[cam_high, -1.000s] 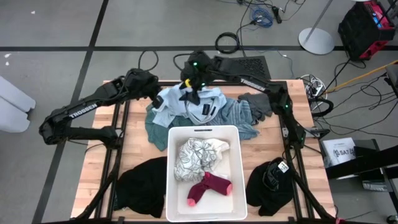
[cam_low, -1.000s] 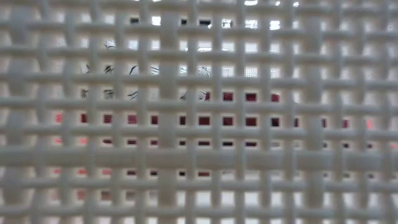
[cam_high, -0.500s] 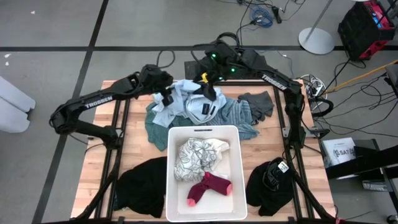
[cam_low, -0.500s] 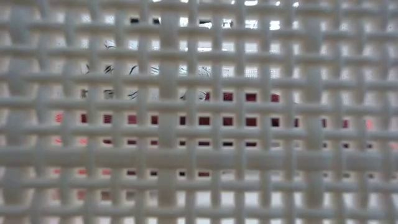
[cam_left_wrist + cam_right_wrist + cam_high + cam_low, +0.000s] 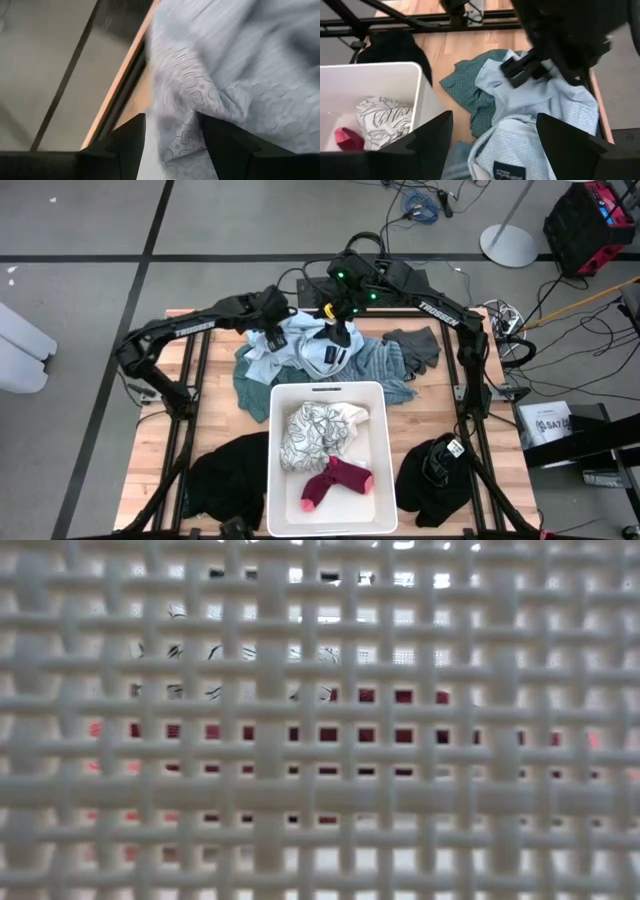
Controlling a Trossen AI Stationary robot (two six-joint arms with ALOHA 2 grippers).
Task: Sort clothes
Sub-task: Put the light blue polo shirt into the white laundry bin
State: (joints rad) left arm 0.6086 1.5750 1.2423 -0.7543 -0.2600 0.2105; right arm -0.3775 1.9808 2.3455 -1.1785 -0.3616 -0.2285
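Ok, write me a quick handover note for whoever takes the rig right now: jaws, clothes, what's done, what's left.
Left gripper: over the light blue shirt at the table's far edge, fabric between its jaws; a firm grip can't be confirmed.
Right gripper: jaws open, empty, above the same shirt.
Done: white patterned garment and pink sock lie in the white bin.
Black piles: one left of the bin, one right.
Left: light blue shirt, teal garment, striped piece, dark grey item.

Pink sock (image 5: 336,481), light-blue patterned shirt (image 5: 300,345)
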